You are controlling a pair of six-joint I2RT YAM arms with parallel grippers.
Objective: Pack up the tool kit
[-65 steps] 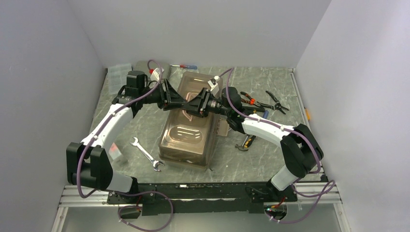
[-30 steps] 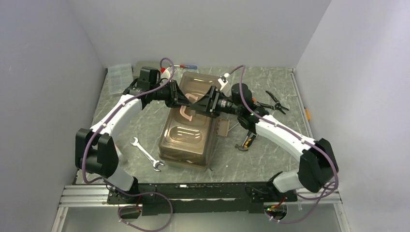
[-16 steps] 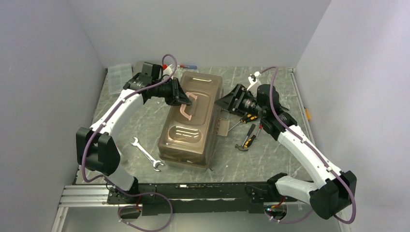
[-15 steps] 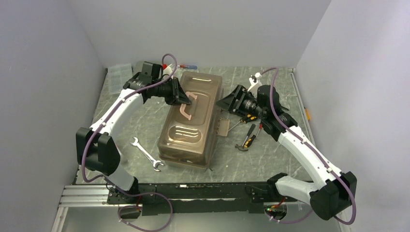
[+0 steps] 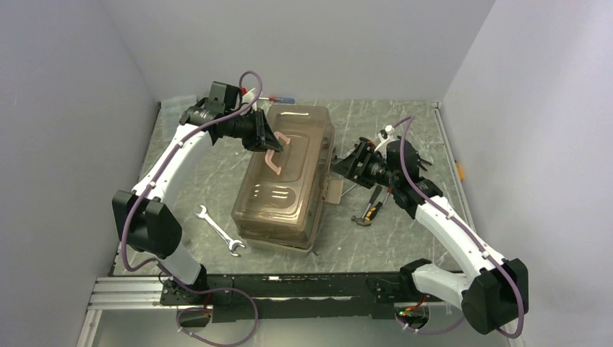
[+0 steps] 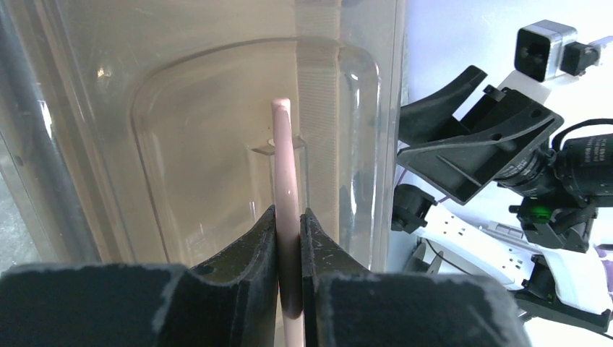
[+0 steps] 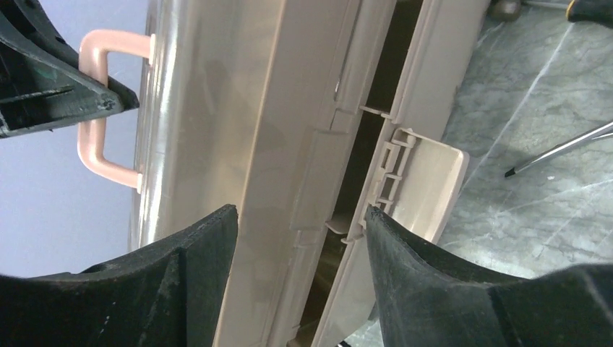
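Toolbox (image 5: 282, 184) sat mid-table. Left gripper (image 6: 289, 213) was clamped on its pink handle (image 6: 284, 166). Right gripper (image 7: 296, 215) was spread wide by the box's right side, holding nothing. The right wrist view best showed the dark lid gap and the loose latch (image 7: 426, 188). Contents unreadable. Wrench (image 5: 217, 230) lay left of the box.

Glossy smoky plastic lid (image 6: 202, 144); smooth pink plastic handle (image 6: 284, 166); veined stone-look table (image 7: 535, 94)

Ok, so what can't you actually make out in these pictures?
- Toolbox contents: top and left wrist views, smoky lid too murky.
- Pink handle, lower end: left wrist view, left gripper and frame edge hide it.
- Clear organiser box: top view, mostly behind left arm.
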